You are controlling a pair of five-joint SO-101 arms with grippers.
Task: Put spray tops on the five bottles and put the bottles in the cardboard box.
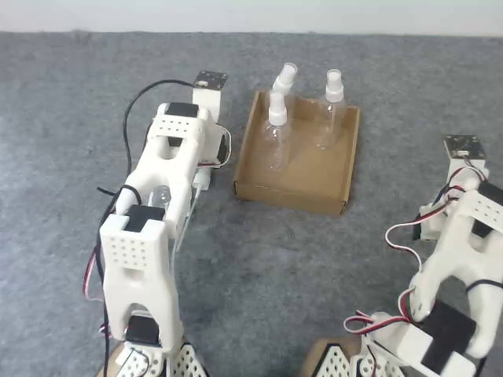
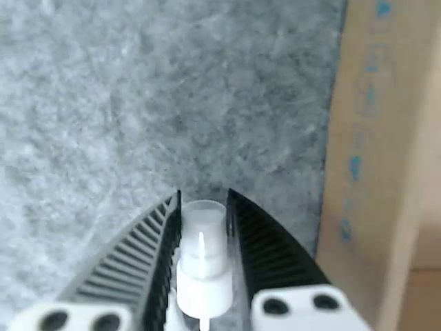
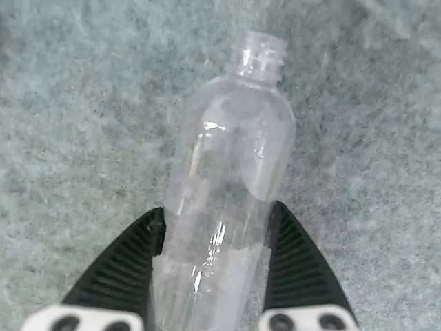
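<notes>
My left claw [image 2: 203, 195] is clamped on a spray top [image 2: 203, 241], whose white collar sits deep between the ribbed fingers and whose clear cap reaches to the tips. The cardboard box [image 2: 372, 172] has its outer wall just beside that claw. My right claw [image 3: 216, 214] is closed on the body of a clear, uncapped bottle [image 3: 234, 152], with the open neck pointing away past the fingertips. From above, the box [image 1: 291, 195] sits at 12 o'clock of the table's middle, at 3 o'clock from my left arm. In it stand a capped bottle [image 1: 277, 133], a second one [image 1: 284, 78] behind it and a third [image 1: 333, 110] toward 3 o'clock. The box's 6 o'clock half is bare. Grey carpet [image 1: 275, 267] lies open between my arms.
</notes>
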